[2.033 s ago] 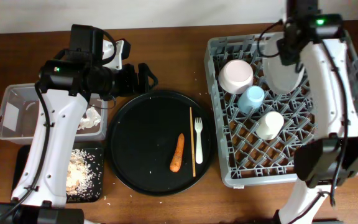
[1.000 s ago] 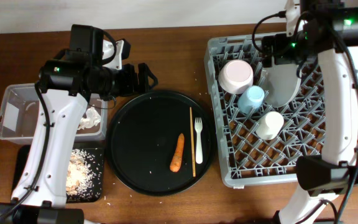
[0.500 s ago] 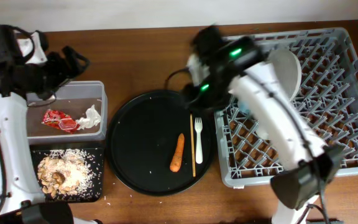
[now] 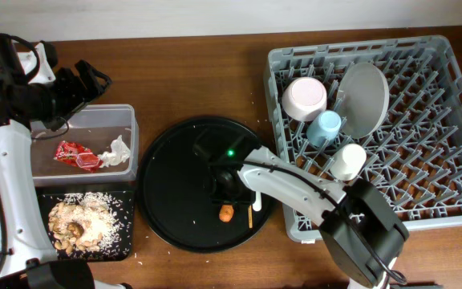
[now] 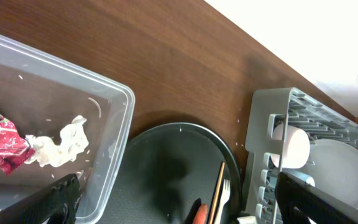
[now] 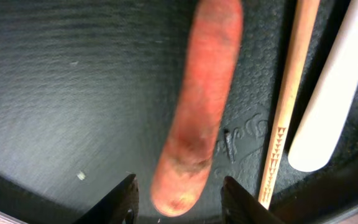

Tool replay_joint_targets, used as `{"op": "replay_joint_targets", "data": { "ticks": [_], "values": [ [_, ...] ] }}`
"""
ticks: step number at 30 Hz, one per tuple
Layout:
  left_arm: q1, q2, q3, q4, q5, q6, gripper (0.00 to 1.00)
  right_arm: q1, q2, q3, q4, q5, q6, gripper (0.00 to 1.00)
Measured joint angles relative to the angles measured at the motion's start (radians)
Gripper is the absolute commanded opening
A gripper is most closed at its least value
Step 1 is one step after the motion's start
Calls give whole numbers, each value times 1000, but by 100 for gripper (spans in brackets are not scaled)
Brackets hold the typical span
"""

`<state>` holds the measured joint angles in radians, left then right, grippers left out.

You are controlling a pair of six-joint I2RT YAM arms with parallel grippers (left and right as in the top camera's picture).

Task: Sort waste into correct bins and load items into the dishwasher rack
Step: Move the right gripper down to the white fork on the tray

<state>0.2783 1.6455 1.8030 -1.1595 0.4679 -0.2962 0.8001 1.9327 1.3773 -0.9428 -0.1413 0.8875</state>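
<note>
1. Right wrist view: right gripper [image 6: 178, 199] jaws apart, straddling the carrot [image 6: 201, 106] end, with a narrow gap on each side.
2. Overhead: the arm hides all but the carrot's tip.
3. Just outside one finger [image 6: 238, 200] lies a chopstick [image 6: 288, 112], with the fork [image 6: 331, 81] beyond it. Outside the other finger is bare round tray [image 6: 73, 93].
4. Left gripper [image 5: 191, 199]: jaws wide apart.
</note>
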Motion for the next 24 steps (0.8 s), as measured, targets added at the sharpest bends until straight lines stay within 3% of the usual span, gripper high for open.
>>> {"op": "replay_joint_targets", "data": {
  "ticks": [4, 13, 18, 24],
  "values": [
    [0, 0, 0, 0, 0, 0, 99, 0, 0, -65, 80, 6, 30, 43],
    [0, 0, 0, 0, 0, 0, 99, -43, 0, -57, 62, 43, 27, 47],
    [0, 0, 0, 0, 0, 0, 99, -140, -2, 91, -80, 43, -134, 46],
    [0, 0, 0, 0, 0, 0, 99, -150, -2, 92, -74, 58, -302, 36]
  ]
}}
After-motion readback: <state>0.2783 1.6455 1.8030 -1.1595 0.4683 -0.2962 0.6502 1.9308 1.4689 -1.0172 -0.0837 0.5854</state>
